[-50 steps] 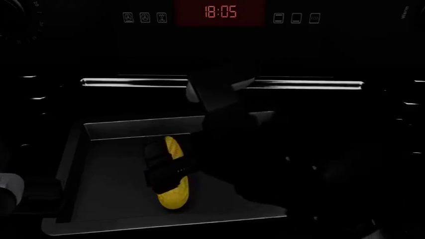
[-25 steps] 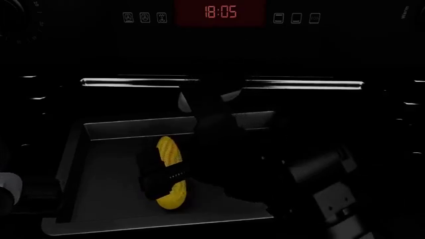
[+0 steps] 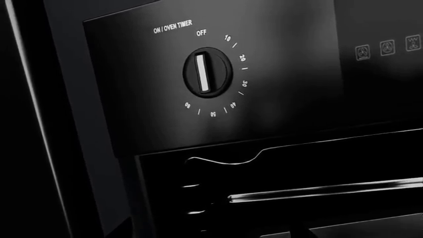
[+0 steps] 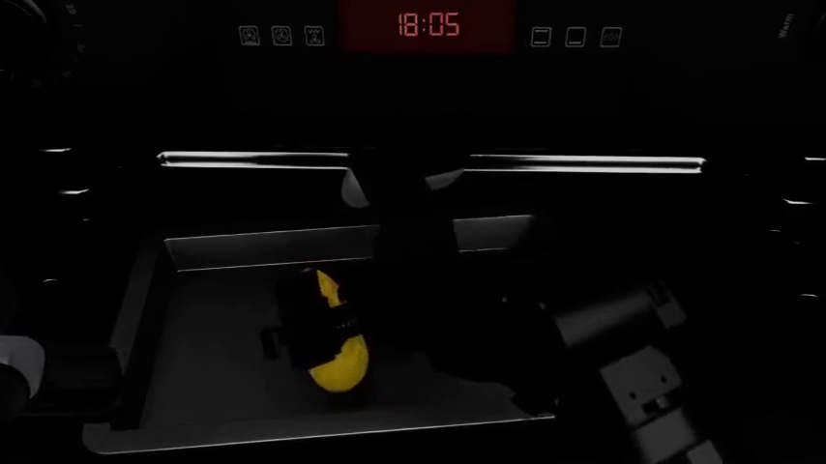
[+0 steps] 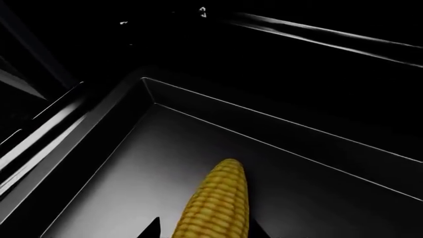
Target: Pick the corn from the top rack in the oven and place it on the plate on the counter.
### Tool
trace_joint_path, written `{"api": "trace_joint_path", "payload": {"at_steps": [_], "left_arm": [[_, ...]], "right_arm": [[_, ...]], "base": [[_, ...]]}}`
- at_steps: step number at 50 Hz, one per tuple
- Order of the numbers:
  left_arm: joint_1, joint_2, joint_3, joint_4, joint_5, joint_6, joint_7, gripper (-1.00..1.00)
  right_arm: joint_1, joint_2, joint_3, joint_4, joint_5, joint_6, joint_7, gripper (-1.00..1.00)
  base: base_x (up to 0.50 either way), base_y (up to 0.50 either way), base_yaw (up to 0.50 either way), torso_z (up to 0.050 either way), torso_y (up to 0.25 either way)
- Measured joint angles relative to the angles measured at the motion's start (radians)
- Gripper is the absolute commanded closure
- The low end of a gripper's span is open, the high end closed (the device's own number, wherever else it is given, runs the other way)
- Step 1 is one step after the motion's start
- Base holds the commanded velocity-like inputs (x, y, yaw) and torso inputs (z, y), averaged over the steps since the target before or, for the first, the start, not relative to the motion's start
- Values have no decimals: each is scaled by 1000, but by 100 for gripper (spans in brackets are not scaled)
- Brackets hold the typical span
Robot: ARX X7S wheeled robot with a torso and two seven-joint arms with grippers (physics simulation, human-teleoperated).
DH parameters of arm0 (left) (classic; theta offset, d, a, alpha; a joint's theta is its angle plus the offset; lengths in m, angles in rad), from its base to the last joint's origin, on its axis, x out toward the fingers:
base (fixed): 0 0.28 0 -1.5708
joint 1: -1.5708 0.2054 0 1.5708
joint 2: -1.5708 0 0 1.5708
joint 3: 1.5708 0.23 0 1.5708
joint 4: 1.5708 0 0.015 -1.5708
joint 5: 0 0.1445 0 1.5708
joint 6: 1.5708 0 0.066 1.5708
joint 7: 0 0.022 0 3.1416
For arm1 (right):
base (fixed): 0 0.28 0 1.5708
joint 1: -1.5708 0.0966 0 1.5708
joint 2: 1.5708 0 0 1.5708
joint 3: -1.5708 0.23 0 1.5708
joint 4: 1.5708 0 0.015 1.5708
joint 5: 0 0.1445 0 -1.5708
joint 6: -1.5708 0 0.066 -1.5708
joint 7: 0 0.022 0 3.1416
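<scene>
The yellow corn (image 4: 339, 362) lies lengthwise on the dark grey top rack (image 4: 207, 348), which sticks out of the black oven (image 4: 428, 23). My right gripper (image 4: 316, 333) reaches down from the right and straddles the cob's middle. In the right wrist view the corn (image 5: 218, 203) fills the gap between the two dark fingertips (image 5: 154, 229) of the right gripper (image 5: 205, 230), which sit against its sides over the rack (image 5: 132, 168). The left gripper's dark fingertips are just visible at the bottom edge of the left wrist view. The plate and the counter are out of view.
A long silver bar (image 4: 581, 161) crosses the oven front above the rack. The rack's raised back rim (image 4: 258, 246) stands behind the corn. The left wrist view shows the oven's timer knob (image 3: 207, 72), set to OFF. A pale part of my left arm (image 4: 14, 372) shows at the left edge.
My right gripper has shifted left and settled further over the corn. The cob moved with it: its tip swung left, then back, and less of it shows now.
</scene>
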Motion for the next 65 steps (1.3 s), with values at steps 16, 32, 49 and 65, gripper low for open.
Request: {"api": "trace_joint_path", "payload": {"at_steps": [16,32,49,65], "left_arm": [[0,-4,-4,15,-14,-6,-4,-100],[-14,-7,5,27,-23,-28,-11,-100],[-43,2,3,63,-43,-88,-17,-100],[-52,-1,1,67,-57,-101,-21,-100]], "right_arm": [[-23,41,39,-174,65,92,137,100],[-72,108,172,-452,242,205,340,100],[-148,169,292,-683,421,246,506,100],[-168,203,335,-798,462,217,526,100]], "base": [[0,0,0,0,0],[0,0,0,0,0],[0,0,0,0,0],[0,0,0,0,0]]}}
